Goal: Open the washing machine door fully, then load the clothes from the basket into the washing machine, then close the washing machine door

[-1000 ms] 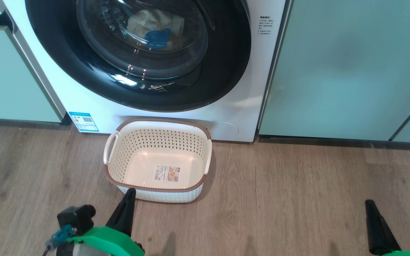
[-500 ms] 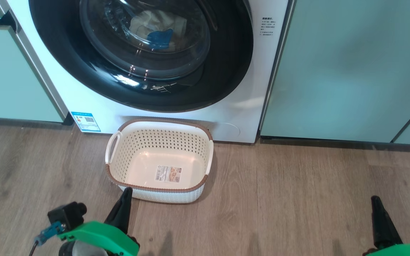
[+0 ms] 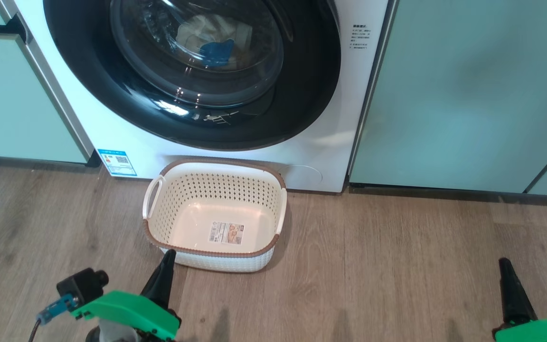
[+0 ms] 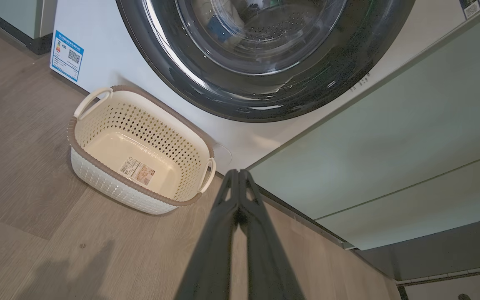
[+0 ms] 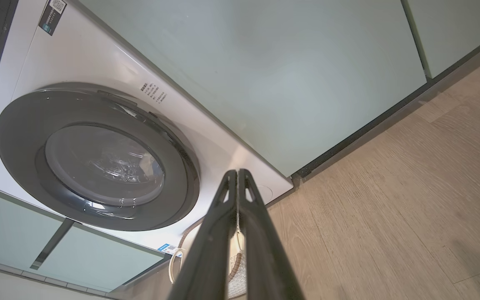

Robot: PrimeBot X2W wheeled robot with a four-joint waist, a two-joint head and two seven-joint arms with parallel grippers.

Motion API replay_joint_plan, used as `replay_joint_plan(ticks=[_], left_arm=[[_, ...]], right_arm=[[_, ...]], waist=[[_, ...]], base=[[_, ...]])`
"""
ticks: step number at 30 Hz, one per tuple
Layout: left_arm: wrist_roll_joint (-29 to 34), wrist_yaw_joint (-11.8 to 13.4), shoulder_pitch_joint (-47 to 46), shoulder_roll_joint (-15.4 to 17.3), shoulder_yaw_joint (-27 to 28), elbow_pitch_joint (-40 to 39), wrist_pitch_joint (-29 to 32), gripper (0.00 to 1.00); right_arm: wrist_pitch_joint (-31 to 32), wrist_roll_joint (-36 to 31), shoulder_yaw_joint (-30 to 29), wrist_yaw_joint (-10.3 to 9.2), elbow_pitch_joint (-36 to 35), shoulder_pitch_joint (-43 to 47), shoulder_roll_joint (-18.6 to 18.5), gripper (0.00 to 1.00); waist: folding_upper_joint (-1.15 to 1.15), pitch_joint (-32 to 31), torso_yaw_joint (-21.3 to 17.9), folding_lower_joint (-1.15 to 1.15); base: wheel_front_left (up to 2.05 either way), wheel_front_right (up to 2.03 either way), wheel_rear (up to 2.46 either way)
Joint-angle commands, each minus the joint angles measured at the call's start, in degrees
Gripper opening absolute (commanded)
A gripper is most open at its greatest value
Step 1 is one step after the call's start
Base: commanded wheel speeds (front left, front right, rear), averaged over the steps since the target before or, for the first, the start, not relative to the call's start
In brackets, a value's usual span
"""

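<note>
The washing machine (image 3: 126, 142) is white, and its round black door (image 3: 302, 95) lies closed flat against the front. Through the glass I see the clothes (image 3: 214, 40), pale fabric with a blue patch, inside the drum. The cream basket (image 3: 216, 164) stands empty on the floor right under the door, its label sticker showing on the base. My left gripper (image 3: 168, 254) is shut, its tip just before the basket's near left corner. My right gripper (image 3: 504, 262) is shut and holds nothing, far right over bare floor. In the left wrist view the shut left gripper (image 4: 238, 171) points past the basket (image 4: 111, 183) toward the door (image 4: 265, 96).
Pale green cabinet panels (image 3: 463, 95) flank the machine on both sides, with a dark plinth along the floor. Wood-look flooring (image 3: 397, 266) spreads around the basket. A blue energy sticker (image 3: 117, 163) sits at the machine's lower left corner.
The head camera has shifted slightly, sliding the whole scene down and right. The left gripper has drifted a little left and higher in the view, the right one slightly right. Both stay shut.
</note>
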Motion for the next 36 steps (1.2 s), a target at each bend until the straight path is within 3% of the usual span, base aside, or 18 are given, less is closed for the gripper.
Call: replay_joint_plan(ticks=[1, 36], left_arm=[[-1.9, -0.6, -3.3, 0.3, 1.9, -1.3, 0.3, 0.00], [-23.8, -3.8, -6.7, -0.9, 5.7, 3.5, 4.3, 0.00]], right_arm=[[0.4, 2.0, -0.2, -0.08, -1.2, -3.0, -1.2, 0.00], [4.8, 24.3, -1.9, -0.14, 2.7, -7.6, -1.5, 0.00]], waist=[[0.00, 0.0, 0.1, 0.00], [0.00, -0.6, 1.1, 0.00]], base=[[0.00, 0.00, 0.00], [0.00, 0.00, 0.00]])
